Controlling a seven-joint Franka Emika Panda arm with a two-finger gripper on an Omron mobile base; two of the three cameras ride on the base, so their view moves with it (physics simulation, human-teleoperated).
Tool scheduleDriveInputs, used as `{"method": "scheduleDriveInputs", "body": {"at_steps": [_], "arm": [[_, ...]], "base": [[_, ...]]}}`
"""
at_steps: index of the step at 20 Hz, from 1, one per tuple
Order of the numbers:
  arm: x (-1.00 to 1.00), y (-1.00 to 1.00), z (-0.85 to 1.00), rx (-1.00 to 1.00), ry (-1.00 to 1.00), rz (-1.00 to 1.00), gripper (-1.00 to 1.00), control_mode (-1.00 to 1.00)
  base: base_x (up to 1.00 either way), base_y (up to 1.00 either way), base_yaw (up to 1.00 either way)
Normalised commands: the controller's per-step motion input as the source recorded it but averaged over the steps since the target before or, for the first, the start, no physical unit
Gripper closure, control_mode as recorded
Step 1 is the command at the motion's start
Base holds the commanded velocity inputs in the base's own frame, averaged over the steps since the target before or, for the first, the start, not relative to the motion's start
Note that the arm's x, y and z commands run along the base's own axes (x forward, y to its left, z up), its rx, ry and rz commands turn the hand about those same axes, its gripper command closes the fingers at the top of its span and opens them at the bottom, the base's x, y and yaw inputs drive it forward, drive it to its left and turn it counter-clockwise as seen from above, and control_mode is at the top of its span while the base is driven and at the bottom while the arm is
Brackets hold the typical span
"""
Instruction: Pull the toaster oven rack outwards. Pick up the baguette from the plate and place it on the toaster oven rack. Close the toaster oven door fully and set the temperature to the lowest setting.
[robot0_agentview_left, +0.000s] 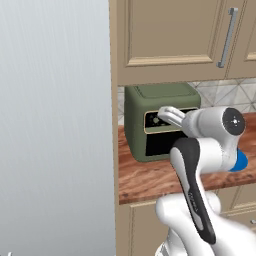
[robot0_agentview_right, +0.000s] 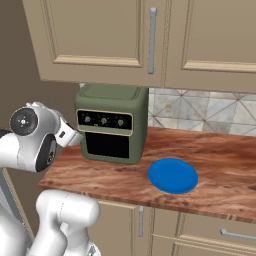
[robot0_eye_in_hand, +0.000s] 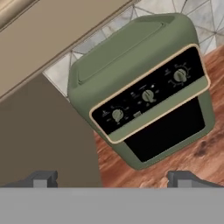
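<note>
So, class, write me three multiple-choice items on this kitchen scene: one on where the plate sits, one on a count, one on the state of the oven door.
1. Where is the plate relative to the toaster oven in the right base view?
A. On top of it
B. On the counter to its right
C. Inside it

2. How many knobs are on the oven's control strip?
A. Three
B. One
C. Five

3. How does the toaster oven door stand?
A. Fully dropped open
B. Removed
C. Shut

Answers:
1 B: the blue plate lies flat on the wooden counter, apart from the oven.
2 A: the hand view shows three knobs in a row.
3 C: the dark window sits flush with the front.
</note>
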Motion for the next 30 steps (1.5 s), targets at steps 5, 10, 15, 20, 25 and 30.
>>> {"method": "scheduleDriveInputs", "body": {"at_steps": [5, 10, 15, 20, 25, 30], "arm": [[0.05, -0.11, -0.01, 0.11, 0.0, -0.02, -1.0, -1.0], [0.13, 0.0, 0.0, 0.03, -0.01, -0.01, -1.0, -1.0], [0.14, 0.0, 0.0, 0.01, -0.02, -0.01, -1.0, -1.0], [0.23, 0.0, 0.0, 0.0, 0.05, 0.0, -1.0, -1.0], [0.25, 0.0, -0.02, 0.0, 0.01, 0.0, -1.0, -1.0], [0.06, -0.04, -0.19, 0.0, 0.0, 0.0, -1.0, -1.0]], "base": [[0.0, 0.0, 0.0], [0.0, 0.0, 0.0], [0.0, 0.0, 0.0], [0.0, 0.0, 0.0], [0.0, 0.0, 0.0], [0.0, 0.0, 0.0]]}}
